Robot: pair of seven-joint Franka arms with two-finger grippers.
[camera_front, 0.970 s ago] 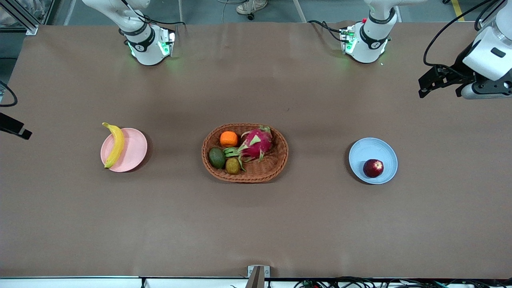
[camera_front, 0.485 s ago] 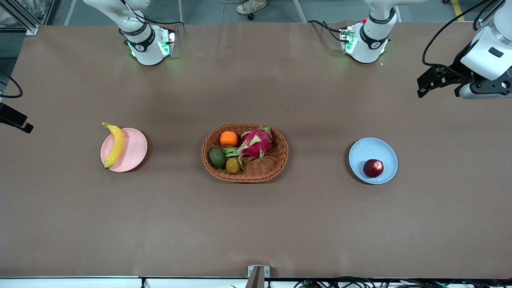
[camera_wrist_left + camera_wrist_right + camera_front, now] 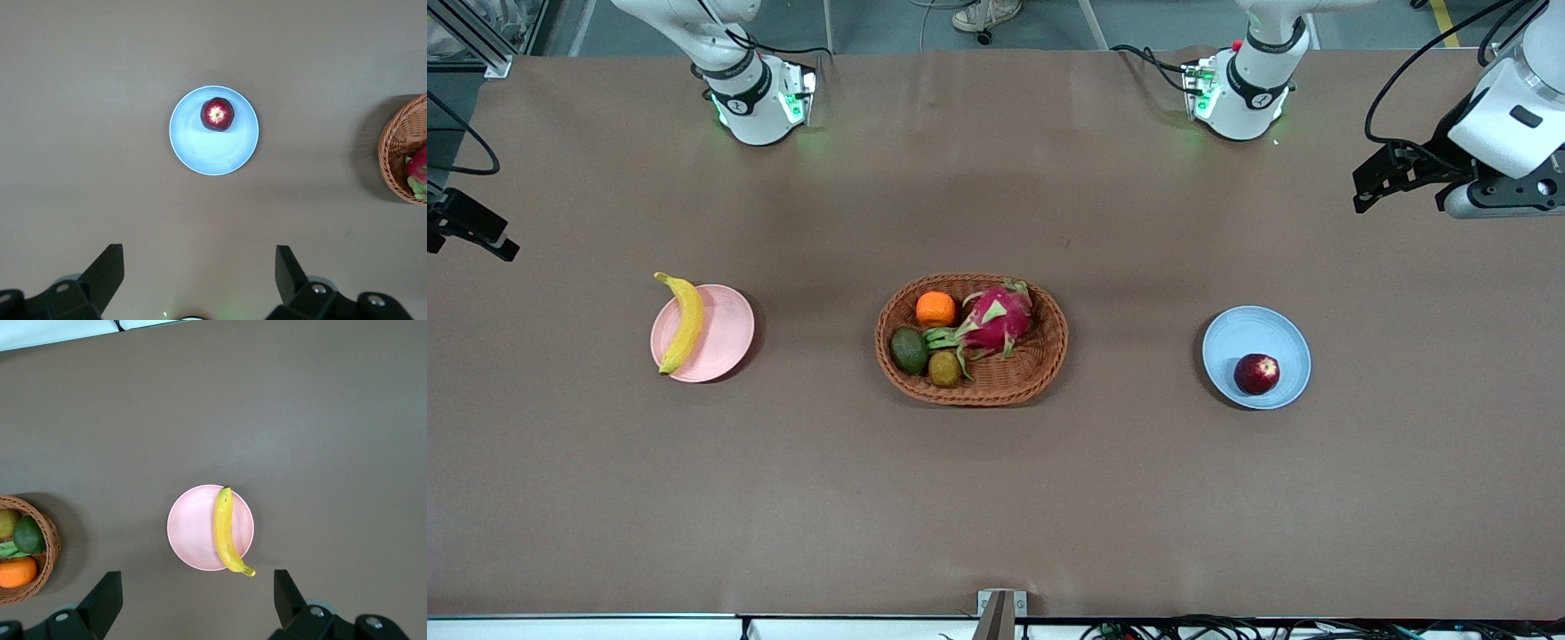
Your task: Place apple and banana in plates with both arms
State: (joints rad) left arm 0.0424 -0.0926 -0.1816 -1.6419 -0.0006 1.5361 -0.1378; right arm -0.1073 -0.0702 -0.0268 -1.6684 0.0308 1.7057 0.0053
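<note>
dark red apple [image 3: 1256, 373] sitting in the light blue round plate [image 3: 1240, 335], left gripper [image 3: 197, 280] fingers spread, up above it, yellow curved banana [image 3: 683, 322] on the pale pink round plate [image 3: 727, 333], right gripper [image 3: 193, 600] spread wide overhead too

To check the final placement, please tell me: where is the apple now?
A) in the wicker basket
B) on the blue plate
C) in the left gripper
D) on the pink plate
B: the apple rests on the blue plate, and no gripper is near it.

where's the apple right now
In the front view the apple sits on the light blue plate, on the part nearer the camera, toward the left arm's end of the table from the wicker basket.
</note>
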